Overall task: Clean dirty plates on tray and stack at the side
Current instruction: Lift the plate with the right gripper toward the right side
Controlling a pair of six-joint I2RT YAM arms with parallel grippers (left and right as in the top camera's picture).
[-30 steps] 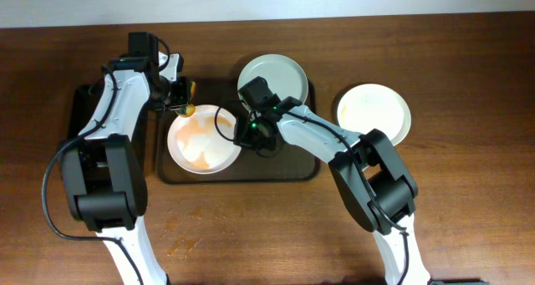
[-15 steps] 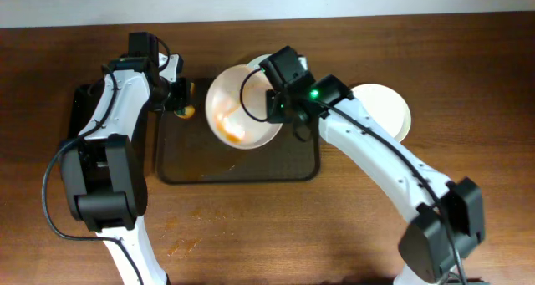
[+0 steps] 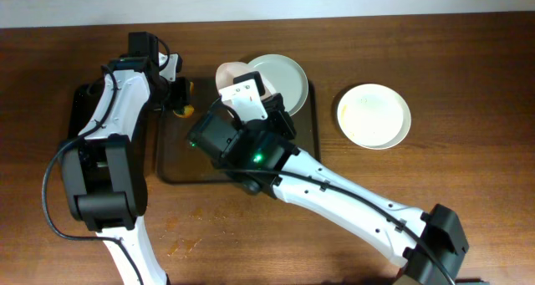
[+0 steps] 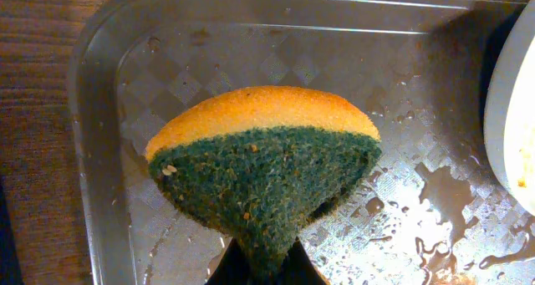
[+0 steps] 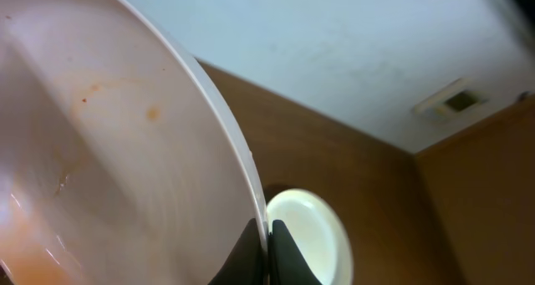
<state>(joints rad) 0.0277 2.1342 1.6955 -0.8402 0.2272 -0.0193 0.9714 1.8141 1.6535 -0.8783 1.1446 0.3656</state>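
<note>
Counter (image 3: 468,193) first: brown wood, and everything sits on it. One big brown see-through tray (image 3: 171,164) lies mid-counter, and my left wrist view shows water beading on its checkered floor. There's one smaller black tray (image 3: 79,109) just left of it.

Plates, I count three. One is up off the tray in my right end effector (image 5: 267,250), which is clamped on its rim. That plate (image 5: 100,168) is tilted steeply, white, with an orange smear low in the bowl and a few orange specks higher up. From overhead only its edge peeks out past the wrist. The second plate (image 3: 280,76) lies flat in the tray's far right corner and looks pale and clean from above. The third plate (image 3: 374,115) sits alone on the counter, well to the right of the tray, creamy white.

One sponge (image 4: 263,164), yellow on top and green scrubber below, flecked with crumbs. My left end effector (image 4: 263,264) is pinched tight on it, above the tray's far left corner.
</note>
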